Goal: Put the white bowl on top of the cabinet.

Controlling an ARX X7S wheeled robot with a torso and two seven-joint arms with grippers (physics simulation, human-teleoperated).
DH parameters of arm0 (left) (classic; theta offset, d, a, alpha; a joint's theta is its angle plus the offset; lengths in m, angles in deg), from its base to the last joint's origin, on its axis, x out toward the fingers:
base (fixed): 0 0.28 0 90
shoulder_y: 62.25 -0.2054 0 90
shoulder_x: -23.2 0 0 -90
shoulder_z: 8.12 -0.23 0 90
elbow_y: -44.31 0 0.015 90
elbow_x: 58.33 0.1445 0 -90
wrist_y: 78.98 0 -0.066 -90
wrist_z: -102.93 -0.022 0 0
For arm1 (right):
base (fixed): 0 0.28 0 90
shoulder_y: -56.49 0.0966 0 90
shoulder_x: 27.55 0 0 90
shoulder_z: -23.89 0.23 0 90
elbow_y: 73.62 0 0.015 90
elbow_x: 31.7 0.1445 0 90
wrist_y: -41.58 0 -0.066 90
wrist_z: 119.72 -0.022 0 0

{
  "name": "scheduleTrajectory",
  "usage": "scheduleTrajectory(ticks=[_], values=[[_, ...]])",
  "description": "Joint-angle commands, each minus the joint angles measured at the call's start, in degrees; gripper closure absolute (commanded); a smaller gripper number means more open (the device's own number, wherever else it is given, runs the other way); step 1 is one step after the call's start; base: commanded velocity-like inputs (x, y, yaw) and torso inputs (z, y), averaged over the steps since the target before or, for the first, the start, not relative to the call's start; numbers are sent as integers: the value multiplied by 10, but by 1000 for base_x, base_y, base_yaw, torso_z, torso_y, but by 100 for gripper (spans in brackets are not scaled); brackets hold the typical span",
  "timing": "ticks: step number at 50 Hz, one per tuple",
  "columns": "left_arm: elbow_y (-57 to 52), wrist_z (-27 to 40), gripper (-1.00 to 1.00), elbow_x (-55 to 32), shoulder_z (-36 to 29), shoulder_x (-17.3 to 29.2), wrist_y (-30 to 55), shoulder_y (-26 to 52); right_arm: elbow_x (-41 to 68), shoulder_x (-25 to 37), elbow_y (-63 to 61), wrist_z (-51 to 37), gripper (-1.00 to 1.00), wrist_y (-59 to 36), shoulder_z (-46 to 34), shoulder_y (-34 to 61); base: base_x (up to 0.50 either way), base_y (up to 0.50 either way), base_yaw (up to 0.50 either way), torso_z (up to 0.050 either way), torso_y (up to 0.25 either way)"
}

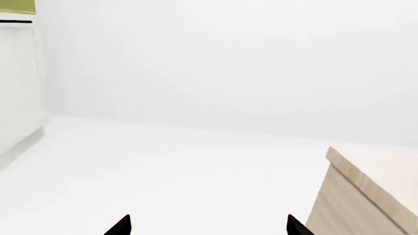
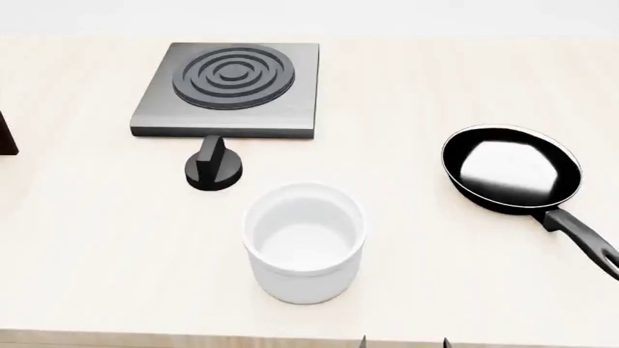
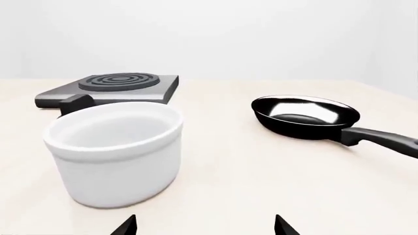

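Note:
The white bowl [image 2: 304,246] stands upright and empty on the light wood table, near its front edge. It also shows in the right wrist view [image 3: 117,152]. My right gripper [image 3: 204,227] is open and empty, just short of the bowl and a little to its right. Only its fingertips [image 2: 366,341] show in the head view, at the table's front edge. My left gripper [image 1: 209,227] is open and empty, off the table beside a table corner [image 1: 365,196], facing the white room. The cabinet is not clearly in view.
A grey stove plate [image 2: 229,90] with a black knob [image 2: 214,167] in front of it lies behind the bowl. A black frying pan [image 2: 511,168] sits at the right, handle towards the front. A dark brown sliver [image 2: 5,134] shows at the left edge.

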Motion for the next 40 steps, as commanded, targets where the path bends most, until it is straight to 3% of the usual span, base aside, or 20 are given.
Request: scheduleTrajectory(ticks=[1, 8, 34, 40], values=[[-20, 107, -100, -20, 35, 7, 41, -35, -4, 7, -4, -9, -100, 2, -11, -2, 0, 0, 0, 0, 0], [-21, 119, -100, -10, 19, 14, 40, -33, 6, 10, -6, -9, -100, 7, -11, -3, 9, 133, 0, 0, 0], [-12, 121, -100, -33, 0, 30, 22, -38, 11, 20, -5, -22, -100, 7, -24, -1, 108, 497, 0, 0, 0], [-10, 123, -100, -36, -3, 33, 20, -39, 18, 20, -4, -24, -100, 7, -23, 0, 26, 19, 0, 0, 0]])
